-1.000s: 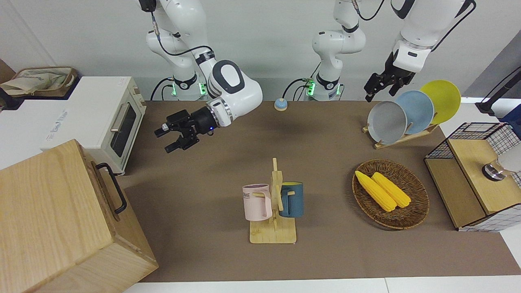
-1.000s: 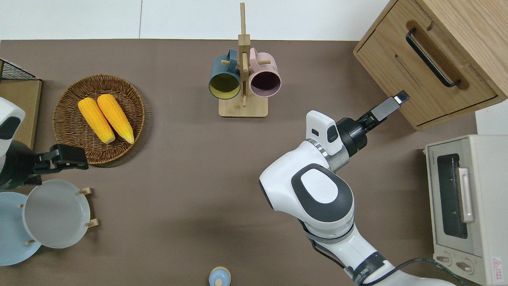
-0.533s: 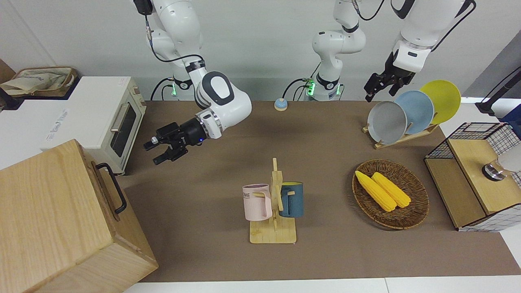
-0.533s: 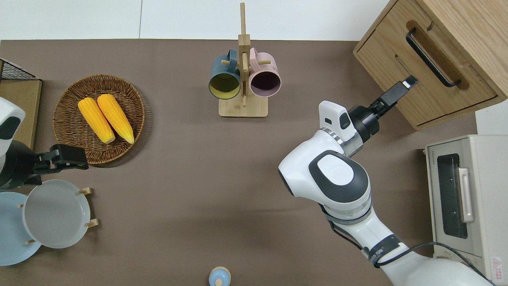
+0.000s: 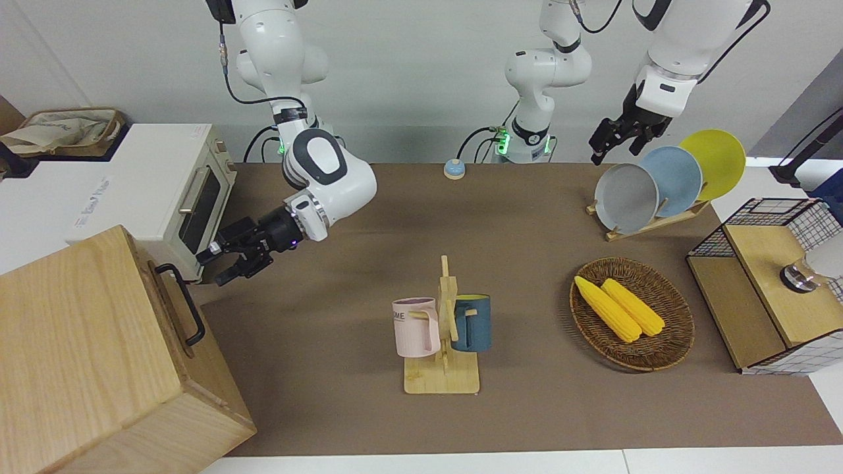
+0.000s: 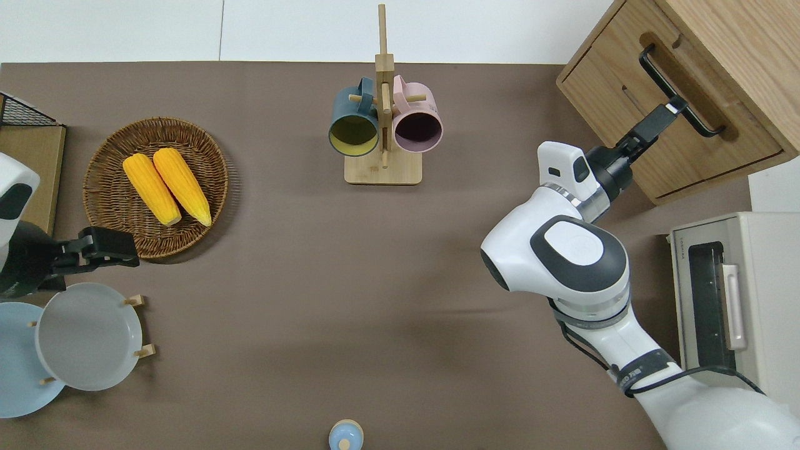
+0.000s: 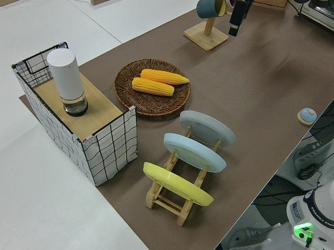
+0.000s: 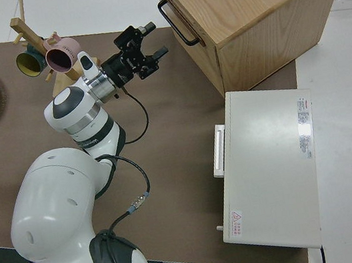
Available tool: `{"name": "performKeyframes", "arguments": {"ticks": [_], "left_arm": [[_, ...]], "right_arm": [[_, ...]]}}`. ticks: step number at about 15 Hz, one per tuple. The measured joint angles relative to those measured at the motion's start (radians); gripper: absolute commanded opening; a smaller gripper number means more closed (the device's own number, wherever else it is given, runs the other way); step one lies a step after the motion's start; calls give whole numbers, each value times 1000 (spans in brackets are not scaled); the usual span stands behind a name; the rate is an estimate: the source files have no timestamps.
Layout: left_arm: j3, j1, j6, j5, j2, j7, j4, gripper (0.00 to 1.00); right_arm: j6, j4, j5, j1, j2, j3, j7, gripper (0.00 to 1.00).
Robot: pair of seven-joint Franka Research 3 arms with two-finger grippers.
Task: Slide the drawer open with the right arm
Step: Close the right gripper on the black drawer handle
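Closer to the cabinet (image 6: 725, 37) than a second ago, the right gripper (image 5: 222, 262) now reaches, fingers spread and empty, to the black handle (image 6: 678, 92) of the drawer (image 6: 662, 125), which sits closed at the right arm's end. Left arm is parked.

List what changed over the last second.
The right pincer swung toward the cabinet, reaching the drawer's handle, fingers open, nothing gripped yet. The drawer stayed shut; the left arm stayed parked; mugs, corn and plates did not move.
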Motion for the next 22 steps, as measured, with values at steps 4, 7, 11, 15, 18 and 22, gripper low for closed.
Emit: {"name": "performKeyframes", "arguments": {"ticks": [4, 7, 11, 15, 18, 22], "left_arm": [[0, 0, 0, 0, 0, 0, 0, 993], [0, 0, 0, 0, 0, 0, 0, 993], [0, 0, 0, 0, 0, 0, 0, 993], [0, 0, 0, 0, 0, 0, 0, 993], [0, 0, 0, 0, 0, 0, 0, 993], [0, 0, 0, 0, 0, 0, 0, 993]], "right_arm": [[62, 28, -40, -1, 20, -54, 9, 929], [77, 52, -44, -1, 36, -66, 11, 810], [89, 65, -68, -2, 45, -74, 22, 649], [122, 69, -80, -14, 48, -90, 38, 129], [125, 70, -80, -13, 52, -88, 54, 21], [123, 70, -81, -12, 60, -85, 87, 0]]}}
